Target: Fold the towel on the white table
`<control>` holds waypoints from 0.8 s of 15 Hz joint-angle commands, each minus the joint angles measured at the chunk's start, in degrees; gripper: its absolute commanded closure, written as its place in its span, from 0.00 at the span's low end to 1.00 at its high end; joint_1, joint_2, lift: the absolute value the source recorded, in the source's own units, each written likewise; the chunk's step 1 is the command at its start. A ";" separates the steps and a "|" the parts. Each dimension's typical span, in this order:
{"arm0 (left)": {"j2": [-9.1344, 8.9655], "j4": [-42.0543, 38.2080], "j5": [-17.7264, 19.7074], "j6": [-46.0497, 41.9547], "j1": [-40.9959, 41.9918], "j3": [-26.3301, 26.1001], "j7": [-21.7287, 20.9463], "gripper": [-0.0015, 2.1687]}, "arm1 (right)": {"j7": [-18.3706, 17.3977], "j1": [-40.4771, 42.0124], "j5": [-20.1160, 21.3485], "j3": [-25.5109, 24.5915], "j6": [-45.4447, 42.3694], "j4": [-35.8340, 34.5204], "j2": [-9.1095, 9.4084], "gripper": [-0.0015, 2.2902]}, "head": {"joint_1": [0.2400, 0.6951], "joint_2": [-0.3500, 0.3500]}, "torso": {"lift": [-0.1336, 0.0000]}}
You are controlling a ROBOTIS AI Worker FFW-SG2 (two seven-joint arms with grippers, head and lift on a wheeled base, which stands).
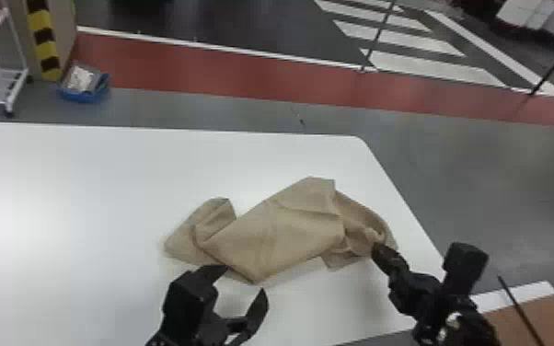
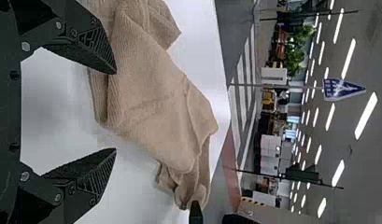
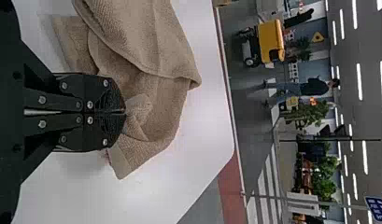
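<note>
White bench (image 1: 60, 207) bears a rumpled tan towel (image 1: 271, 234), one end pinched in the right tool (image 1: 377, 250), its near edge by the spread left tool (image 1: 245, 279).

Crumpled tan towel (image 1: 271, 234), partly folded over itself, lying askew on the white table (image 1: 83, 193), near its edge

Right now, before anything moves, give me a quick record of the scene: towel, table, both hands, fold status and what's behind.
Towel: tan, rumpled, in uneven overlapping layers
Table: white, towel toward its right side
Left hand: open, at the towel's near edge, not gripping it
Right hand: shut on a bunched bit of the towel's right end
Fold status: not neatly folded
Behind: blue container on the floor, beyond the table
</note>
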 commanded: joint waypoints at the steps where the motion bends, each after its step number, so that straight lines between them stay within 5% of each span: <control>1: -2.12 3.89 -0.80 -3.14 -2.42 -2.43 0.98 0.16 | 0.52 0.34 -0.63 -0.31 -0.97 0.80 0.01 0.77 | 1.00 0.00 | 0.10; 12: -6.95 13.21 -2.74 -2.27 -9.98 -7.35 2.65 0.19 | 1.49 0.61 -2.66 -1.98 -1.67 1.59 0.01 0.77 | 1.00 0.00 | 0.10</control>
